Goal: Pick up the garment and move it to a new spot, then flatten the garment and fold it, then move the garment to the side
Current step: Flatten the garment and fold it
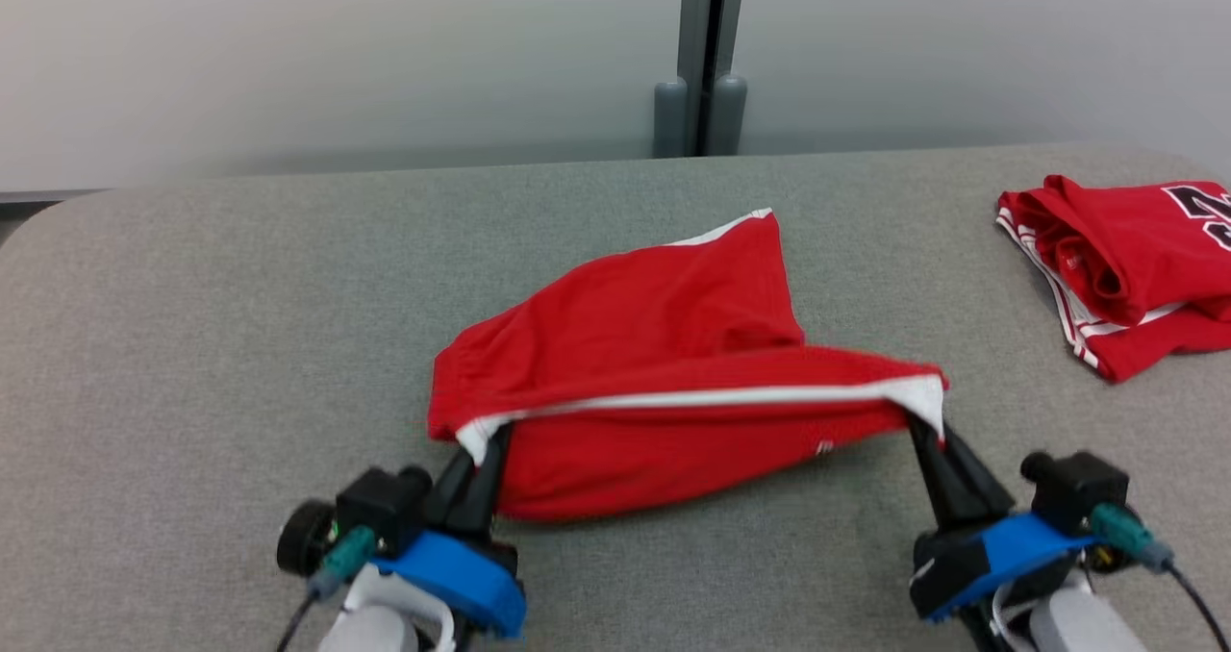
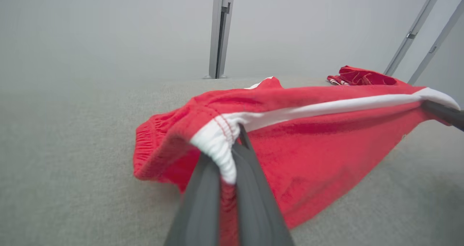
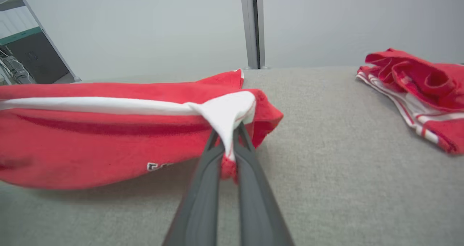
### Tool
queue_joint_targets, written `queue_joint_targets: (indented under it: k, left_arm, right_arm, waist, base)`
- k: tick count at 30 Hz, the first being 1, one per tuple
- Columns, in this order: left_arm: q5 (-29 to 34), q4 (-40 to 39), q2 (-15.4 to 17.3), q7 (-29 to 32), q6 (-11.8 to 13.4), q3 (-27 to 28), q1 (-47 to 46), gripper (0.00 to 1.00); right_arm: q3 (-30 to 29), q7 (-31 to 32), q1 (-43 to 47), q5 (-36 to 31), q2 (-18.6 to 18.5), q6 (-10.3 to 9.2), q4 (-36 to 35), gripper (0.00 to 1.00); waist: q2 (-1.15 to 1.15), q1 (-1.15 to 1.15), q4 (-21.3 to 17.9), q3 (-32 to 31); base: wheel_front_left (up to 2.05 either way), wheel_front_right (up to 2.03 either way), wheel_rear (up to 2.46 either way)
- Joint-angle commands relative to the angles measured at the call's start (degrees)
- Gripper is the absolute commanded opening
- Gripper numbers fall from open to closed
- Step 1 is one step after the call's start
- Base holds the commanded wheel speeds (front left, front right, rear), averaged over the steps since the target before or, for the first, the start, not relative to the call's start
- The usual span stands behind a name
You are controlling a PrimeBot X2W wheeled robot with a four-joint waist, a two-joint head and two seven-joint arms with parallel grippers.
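The garment (image 1: 664, 344) is a pair of red shorts with white trim, lying across the middle of the grey table. My left gripper (image 1: 486, 440) is shut on its near left corner, where the white band bunches between the fingers (image 2: 226, 159). My right gripper (image 1: 925, 421) is shut on the near right corner, white trim pinched between its fingers (image 3: 228, 144). The near edge is stretched taut between both grippers and lifted a little off the surface; the far part still rests on the table.
A second red garment (image 1: 1125, 267) with white stripes and a dark number lies crumpled at the table's far right. The grey padded table (image 1: 192, 344) has open room on the left. A grey post (image 1: 702, 75) stands behind the far edge.
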Motion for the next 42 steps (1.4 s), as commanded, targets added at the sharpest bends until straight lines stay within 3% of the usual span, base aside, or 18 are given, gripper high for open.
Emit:
queue_joint_targets:
  k: [1, 7, 16, 22, 26, 30, 34, 42]
  left_arm:
    - [-0.3, -1.4, 0.6, 0.5, 0.0, 0.5, -2.6, 0.00]
    - [-0.1, -5.7, 3.4, 5.5, 0.0, 0.0, -17.2, 0.00]
    - [-2.5, -0.1, 6.4, 10.7, -0.1, -2.2, -50.5, 0.00]
    - [-4.9, 8.9, 5.6, 8.2, -0.1, -3.9, -68.9, 0.00]
    - [-6.9, 13.4, 4.5, 4.5, -0.1, -4.7, -76.7, 0.00]
    - [-8.7, 16.6, 4.3, 1.7, -0.1, -6.5, -78.6, 0.00]
    - [-10.8, 17.5, 4.5, 0.0, -0.1, -9.4, -74.7, 0.00]
    - [-13.7, 12.6, 6.0, -1.6, 0.7, -9.7, -55.1, 0.00]
  right_arm:
    - [-0.4, -0.1, -2.5, -0.5, -0.9, -0.01, -1.0, 0.00]
    - [0.6, 2.7, -16.8, -1.9, -2.5, 0.00, -3.3, 0.00]
    - [1.8, 4.9, -48.8, -0.9, -2.9, 0.00, 5.6, 0.00]
    - [1.7, 3.3, -66.1, 0.1, -3.3, 0.00, 15.4, 0.00]
    - [3.2, 1.5, -72.4, -0.3, -3.7, 0.00, 19.4, 0.00]
    - [5.4, 0.4, -73.2, 0.0, -3.7, 0.00, 21.2, 0.00]
    - [8.2, -0.1, -68.9, 0.7, -4.0, 0.00, 22.0, 0.00]
    - [12.4, -0.2, -51.9, 2.6, -5.3, -0.01, 16.5, 0.00]
  waist:
    - [0.00, 0.00, -0.1, 0.7]
    - [0.00, 0.00, -1.3, 6.3]
    - [0.00, 0.00, -3.6, 18.6]
    - [0.00, 0.00, -4.3, 22.7]
    - [0.00, 0.00, -4.5, 23.7]
    - [0.00, 0.00, -4.5, 23.9]
    - [0.00, 0.00, -4.2, 23.8]
    - [0.00, 0.00, -3.5, 20.4]
  base:
    - [0.00, 0.00, 0.00]
    - [0.00, 0.00, 0.00]
    - [0.00, 0.00, 0.00]
    - [0.00, 0.00, 0.00]
    - [0.00, 0.00, 0.00]
    - [0.00, 0.00, 0.00]
    - [0.00, 0.00, 0.00]
    - [0.00, 0.00, 0.00]
